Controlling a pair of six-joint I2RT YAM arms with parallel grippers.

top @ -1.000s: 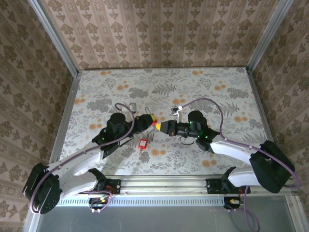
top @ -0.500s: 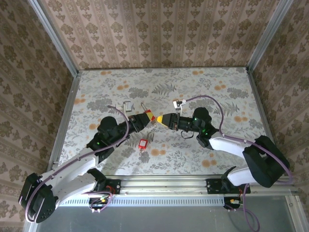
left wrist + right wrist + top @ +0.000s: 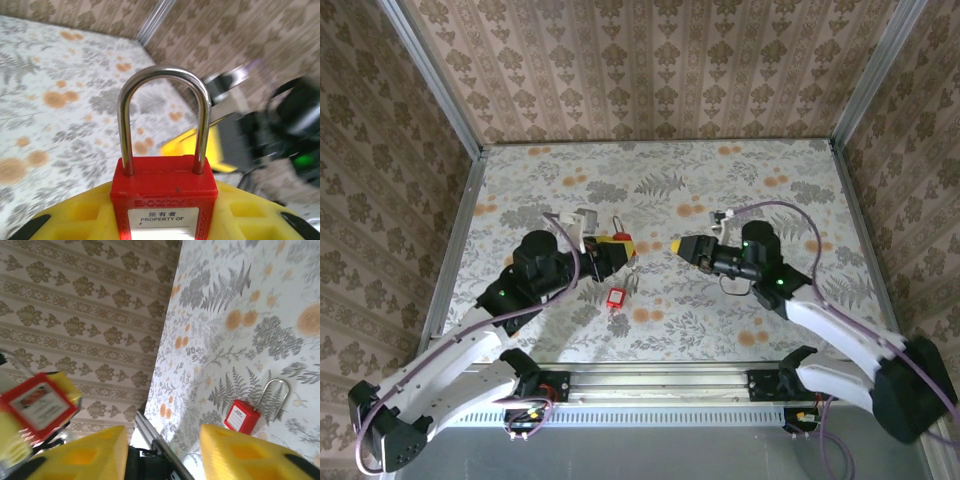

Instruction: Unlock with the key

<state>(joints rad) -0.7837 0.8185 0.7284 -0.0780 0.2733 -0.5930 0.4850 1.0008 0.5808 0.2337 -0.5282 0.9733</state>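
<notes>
Red padlock (image 3: pixel 164 186) upright, held off the table (image 3: pixel 770 180), just left of centre in the overhead view. Left gripper (image 3: pixel 616 250) clenched on its body, a yellow finger on either side. Steel shackle (image 3: pixel 162 74) has both legs down in the body, so I judge it not yet unlocked. Key: cannot tell where it is; the lock's underside is hidden low in the left wrist view, so the keyway cannot be checked. Right gripper (image 3: pixel 682 247) right of centre, apart from the lock and pointing at it, jaws parted with nothing between them. Second padlock (image 3: pixel 616 298) lies flat on the table just below the held one. Risks from here: if the key sits in the keyway, an empty pincer closing in slightly off line could knock it out or push the lock askew. A twist on the key may spin the body between the smooth pads. If the key is down on that busy floral table, finding it will be slow. The spare lock close below could be bumped.
</notes>
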